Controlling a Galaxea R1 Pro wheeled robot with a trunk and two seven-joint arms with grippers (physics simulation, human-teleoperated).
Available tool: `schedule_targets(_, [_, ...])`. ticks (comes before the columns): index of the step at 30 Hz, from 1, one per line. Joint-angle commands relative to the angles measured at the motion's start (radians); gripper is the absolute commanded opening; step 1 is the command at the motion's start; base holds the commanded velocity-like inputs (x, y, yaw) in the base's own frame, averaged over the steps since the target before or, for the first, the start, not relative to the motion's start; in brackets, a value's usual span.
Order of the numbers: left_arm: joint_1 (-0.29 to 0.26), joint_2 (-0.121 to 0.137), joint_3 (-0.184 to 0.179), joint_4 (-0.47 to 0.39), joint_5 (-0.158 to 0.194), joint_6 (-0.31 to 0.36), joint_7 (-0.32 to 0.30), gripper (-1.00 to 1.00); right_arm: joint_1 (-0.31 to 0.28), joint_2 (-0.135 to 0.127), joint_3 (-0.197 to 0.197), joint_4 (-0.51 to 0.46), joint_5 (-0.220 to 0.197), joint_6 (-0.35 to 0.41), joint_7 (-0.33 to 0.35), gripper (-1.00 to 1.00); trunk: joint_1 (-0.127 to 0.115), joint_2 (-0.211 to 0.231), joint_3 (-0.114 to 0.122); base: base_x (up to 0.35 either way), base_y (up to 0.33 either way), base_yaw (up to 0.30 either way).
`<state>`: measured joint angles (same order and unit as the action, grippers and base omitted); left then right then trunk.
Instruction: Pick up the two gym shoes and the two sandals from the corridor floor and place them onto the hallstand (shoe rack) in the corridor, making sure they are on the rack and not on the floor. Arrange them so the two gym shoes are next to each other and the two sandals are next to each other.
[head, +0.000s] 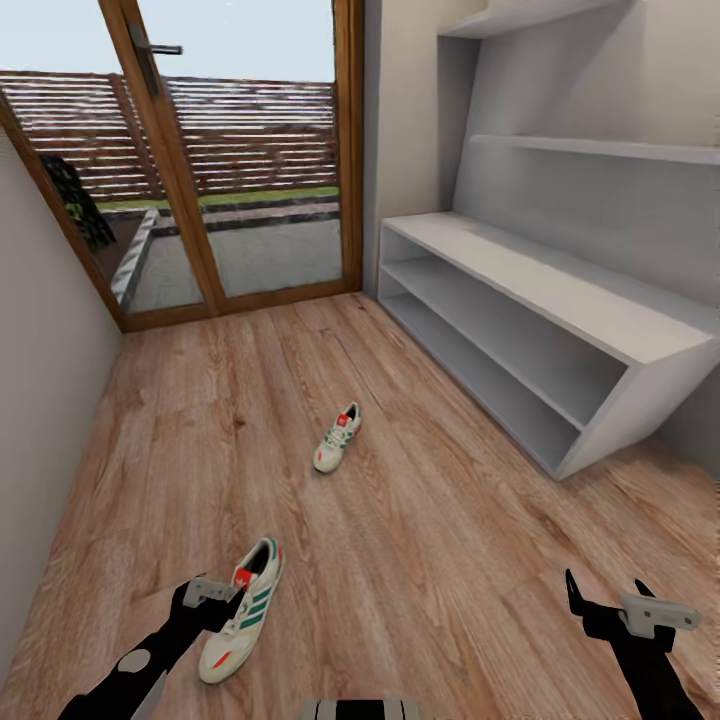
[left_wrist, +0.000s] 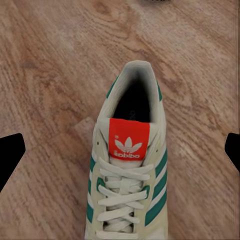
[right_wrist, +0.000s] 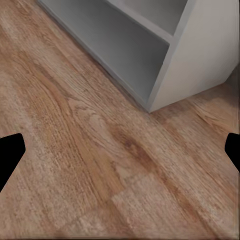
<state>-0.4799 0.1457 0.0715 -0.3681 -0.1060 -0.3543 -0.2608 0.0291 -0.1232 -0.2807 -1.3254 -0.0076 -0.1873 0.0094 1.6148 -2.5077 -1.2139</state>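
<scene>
Two white gym shoes with green stripes lie on the corridor floor (head: 430, 520). The near gym shoe (head: 243, 620) sits at the lower left, and my open left gripper (head: 212, 603) hovers right beside and over it. In the left wrist view this gym shoe (left_wrist: 127, 175) lies on the planks between the spread fingertips (left_wrist: 12, 155), red tongue patch up. The far gym shoe (head: 338, 438) rests mid-floor. The grey-white hallstand (head: 560, 290) stands along the right wall, its top and shelves bare. My right gripper (head: 607, 595) hangs open over bare floor near the hallstand's corner (right_wrist: 190, 75). The sandals are out of view.
A wood-framed glass door (head: 240, 150) closes the corridor's far end, with a patio and fence behind it. A plain wall (head: 40, 380) runs along the left side. Floating shelves (head: 600, 148) sit above the hallstand.
</scene>
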Motion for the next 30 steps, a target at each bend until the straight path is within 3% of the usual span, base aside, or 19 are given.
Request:
schedule_targets(1, [0.000,0.000,0.000,0.000,0.000,0.000,0.000,1.00,0.000,0.000,0.000,0.000,0.000,0.000,0.000,1.00,0.000,0.000,0.000,0.001,0.000,-0.145])
schedule_targets(30, [0.000,0.003,0.003,0.000,0.000,0.000,0.000,1.00,0.000,0.000,0.000,0.001,0.000,0.000,-0.003,1.00,0.000,0.000,-0.003,0.000,0.000,-0.025])
